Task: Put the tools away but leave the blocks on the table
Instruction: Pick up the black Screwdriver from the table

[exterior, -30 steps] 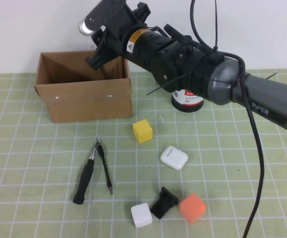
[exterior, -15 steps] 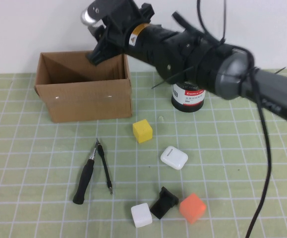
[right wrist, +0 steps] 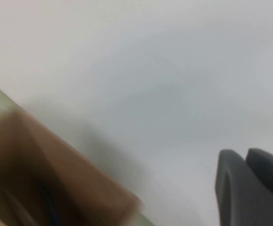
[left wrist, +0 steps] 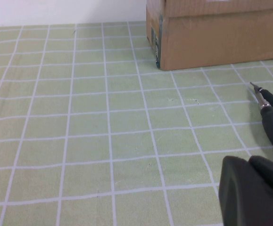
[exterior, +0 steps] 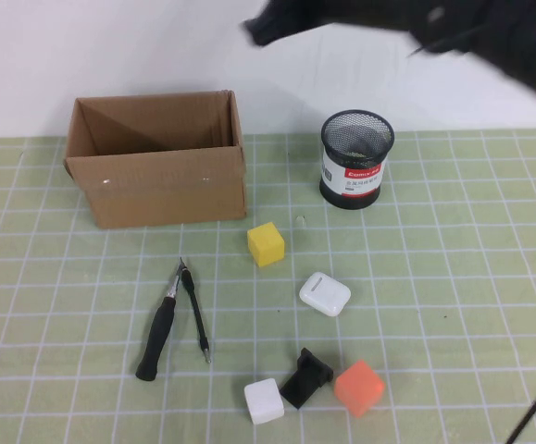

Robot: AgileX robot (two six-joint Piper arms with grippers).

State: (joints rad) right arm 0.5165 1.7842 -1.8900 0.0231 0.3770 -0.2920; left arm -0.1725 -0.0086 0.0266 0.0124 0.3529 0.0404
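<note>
Right gripper (right wrist: 249,188) swung up off the cardboard box (exterior: 156,171), fingers together, empty. Left gripper (left wrist: 252,195) closed too, low by the screwdriver (exterior: 159,333) and rod (exterior: 196,319) at 7 o'clock.

Right arm (exterior: 416,23) blurred, cut off at top edge; cardboard box (right wrist: 42,179) blurred in right wrist view

The mesh pen cup (exterior: 356,158) label perhaps reads "Comix".
</note>
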